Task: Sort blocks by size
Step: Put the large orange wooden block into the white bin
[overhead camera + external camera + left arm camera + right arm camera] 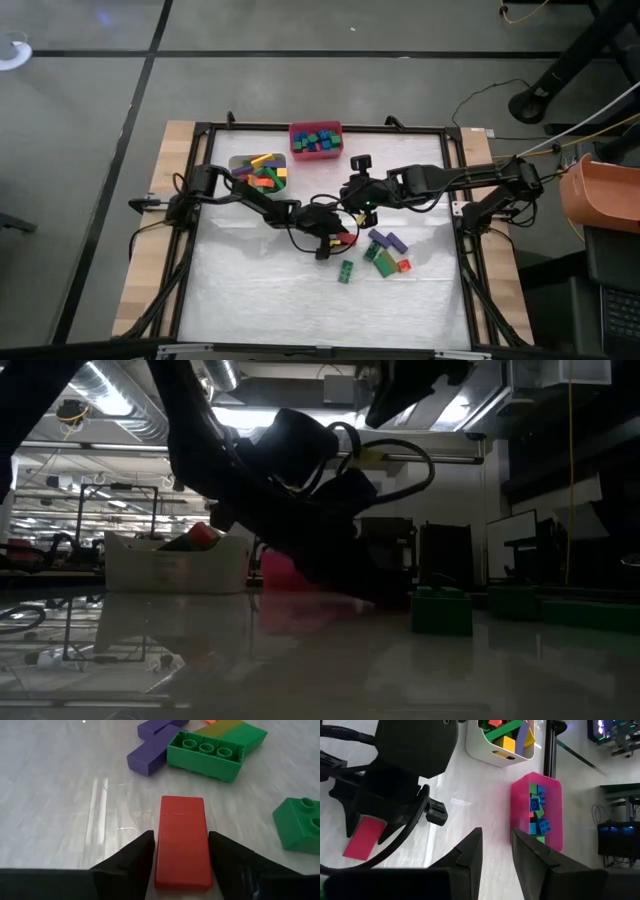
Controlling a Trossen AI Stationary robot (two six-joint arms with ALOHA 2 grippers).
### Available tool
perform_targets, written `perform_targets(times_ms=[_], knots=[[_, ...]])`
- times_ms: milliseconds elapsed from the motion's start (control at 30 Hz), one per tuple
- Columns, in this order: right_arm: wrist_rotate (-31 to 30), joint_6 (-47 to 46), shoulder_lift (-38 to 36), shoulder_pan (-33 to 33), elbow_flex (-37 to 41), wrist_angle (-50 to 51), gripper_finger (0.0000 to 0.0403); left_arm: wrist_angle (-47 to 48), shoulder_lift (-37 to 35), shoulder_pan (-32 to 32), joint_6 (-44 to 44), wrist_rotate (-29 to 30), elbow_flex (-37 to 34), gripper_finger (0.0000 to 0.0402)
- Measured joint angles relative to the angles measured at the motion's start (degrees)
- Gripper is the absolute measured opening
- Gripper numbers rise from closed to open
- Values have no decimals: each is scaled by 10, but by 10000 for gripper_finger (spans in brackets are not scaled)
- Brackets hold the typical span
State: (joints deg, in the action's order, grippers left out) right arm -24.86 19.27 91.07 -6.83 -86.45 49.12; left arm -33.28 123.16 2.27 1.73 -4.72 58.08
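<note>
A long red block lies flat on the white table, smooth face up, apart from the other blocks. My left gripper is low over it, open, with one finger along each long side; in the high view it is at mid-table. Just beyond lie a long green block, purple blocks and a short green block. My right gripper hangs high above mid-table, narrowly open and empty. My left gripper has a finger close beside each long side of the red block, near its near end. The fingers slant down from the table's left and lie along the block. Whether they touch it I cannot tell. The block rests on the table.
A white bin with long blocks and a red bin with short blocks stand at the table's far edge. A short green block and a small red one lie toward the near right. A dark frame rail borders the mat.
</note>
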Motion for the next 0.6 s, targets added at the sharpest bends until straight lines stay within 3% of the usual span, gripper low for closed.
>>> perform_targets(times_ms=[100, 267, 367, 600], knots=[[0, 0, 0, 0, 0, 6, 104, 13, 0, 0, 0, 0, 1, 169], [4, -2, 0, 0, 0, 28, 104, 22, -6, 0, -2, -1, 1, 119], [33, -28, 0, 0, 0, 57, 104, 46, -22, -1, -3, -1, 0, 119], [97, -83, 0, -2, 0, 113, 104, 215, -129, -7, 24, 3, -3, 119]])
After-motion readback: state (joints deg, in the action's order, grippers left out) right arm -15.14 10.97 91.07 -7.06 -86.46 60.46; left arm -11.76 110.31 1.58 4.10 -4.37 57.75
